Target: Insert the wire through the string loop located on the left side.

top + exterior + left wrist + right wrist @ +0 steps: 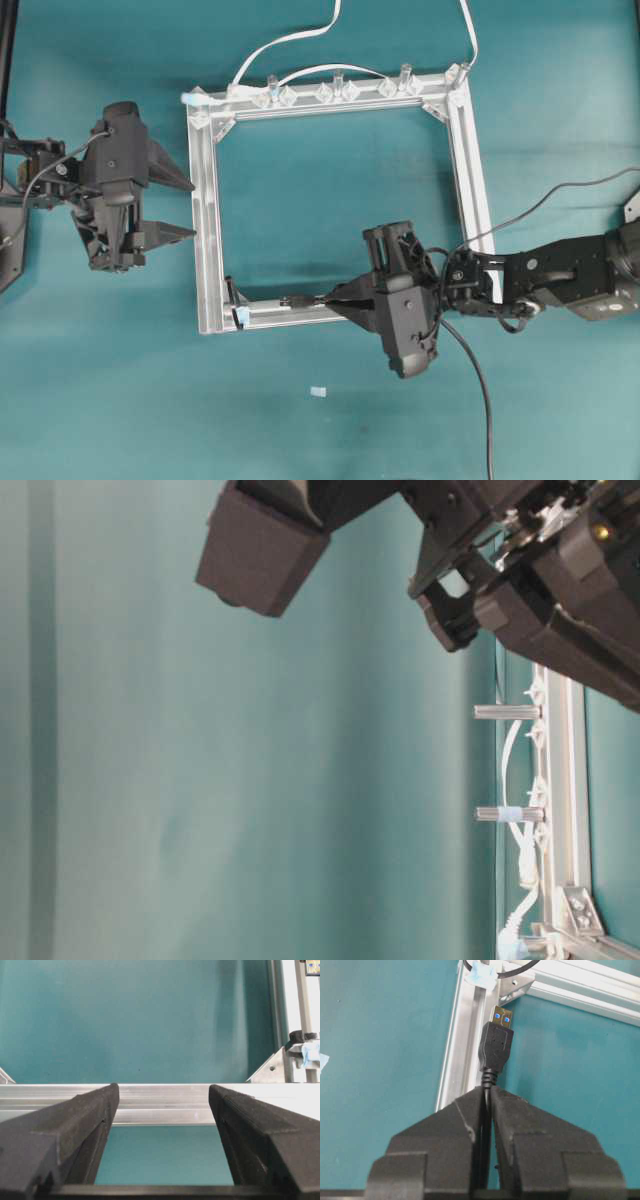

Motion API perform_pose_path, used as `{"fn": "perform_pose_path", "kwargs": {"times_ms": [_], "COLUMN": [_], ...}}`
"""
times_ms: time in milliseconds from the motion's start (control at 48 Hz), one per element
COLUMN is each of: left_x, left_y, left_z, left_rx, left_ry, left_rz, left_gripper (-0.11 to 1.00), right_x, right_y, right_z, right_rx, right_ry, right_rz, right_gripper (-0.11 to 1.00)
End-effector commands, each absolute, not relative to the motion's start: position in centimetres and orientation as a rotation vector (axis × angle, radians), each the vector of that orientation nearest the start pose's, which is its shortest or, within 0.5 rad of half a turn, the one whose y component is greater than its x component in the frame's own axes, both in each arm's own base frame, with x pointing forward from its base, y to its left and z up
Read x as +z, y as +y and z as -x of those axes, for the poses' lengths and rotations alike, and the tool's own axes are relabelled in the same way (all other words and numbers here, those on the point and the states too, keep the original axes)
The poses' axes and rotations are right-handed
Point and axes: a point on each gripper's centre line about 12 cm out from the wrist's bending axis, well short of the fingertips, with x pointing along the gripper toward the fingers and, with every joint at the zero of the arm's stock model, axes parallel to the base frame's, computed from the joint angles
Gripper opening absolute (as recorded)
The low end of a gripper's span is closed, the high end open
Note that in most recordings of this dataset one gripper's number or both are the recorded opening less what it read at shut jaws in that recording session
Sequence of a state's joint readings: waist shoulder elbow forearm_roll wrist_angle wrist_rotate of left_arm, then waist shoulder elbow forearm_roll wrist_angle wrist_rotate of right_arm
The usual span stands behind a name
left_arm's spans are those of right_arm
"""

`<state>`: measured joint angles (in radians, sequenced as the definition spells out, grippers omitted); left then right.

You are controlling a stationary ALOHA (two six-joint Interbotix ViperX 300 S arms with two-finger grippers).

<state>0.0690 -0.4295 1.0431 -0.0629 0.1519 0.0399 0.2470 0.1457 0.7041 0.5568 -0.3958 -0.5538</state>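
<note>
The wire's black plug (298, 299) lies over the bottom rail of the silver frame (207, 200), metal tip pointing left. My right gripper (338, 299) is shut on the wire just behind the plug (495, 1047); its fingertips meet at the strain relief (488, 1091). The string loop (231, 291) stands at the frame's lower left corner, a short gap ahead of the tip, with a pale blue tag (481, 975) at its base. My left gripper (185, 208) hangs open outside the frame's left rail (160, 1102), nothing between its fingers (95, 1110). The loop's tag (312, 1053) shows at the far right of the left wrist view.
White cables (290, 40) run through clear clips (335, 88) along the frame's top rail. A small pale scrap (318, 391) lies on the teal table below the frame. A black cable (485, 400) trails from the right arm toward the front edge.
</note>
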Motion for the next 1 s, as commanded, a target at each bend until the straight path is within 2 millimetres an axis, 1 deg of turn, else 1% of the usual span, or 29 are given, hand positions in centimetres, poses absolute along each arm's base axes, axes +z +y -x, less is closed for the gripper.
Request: {"fn": "perform_pose_path", "kwargs": {"times_ms": [0,605,792,980], "left_x": [17.5,17.4,17.4,17.4], "left_y": [1.6,1.6,1.5,1.5], "left_z": [-26.2,-26.2,-26.2,-26.2], "left_rx": [0.061,0.059,0.058,0.055], "left_ry": [0.746,0.747,0.748,0.748], "left_rz": [0.043,0.043,0.042,0.041], "left_gripper": [0.77,0.77,0.77,0.77], "right_x": [15.2,15.4,15.3,15.2], "right_y": [7.4,7.5,7.6,7.8], "right_z": [-39.8,-40.0,-40.5,-41.4], "right_rx": [0.045,0.047,0.046,0.046], "right_ry": [0.446,0.439,0.437,0.433], "right_rz": [0.138,0.138,0.137,0.136], "right_gripper": [0.07,0.07,0.07,0.07]}}
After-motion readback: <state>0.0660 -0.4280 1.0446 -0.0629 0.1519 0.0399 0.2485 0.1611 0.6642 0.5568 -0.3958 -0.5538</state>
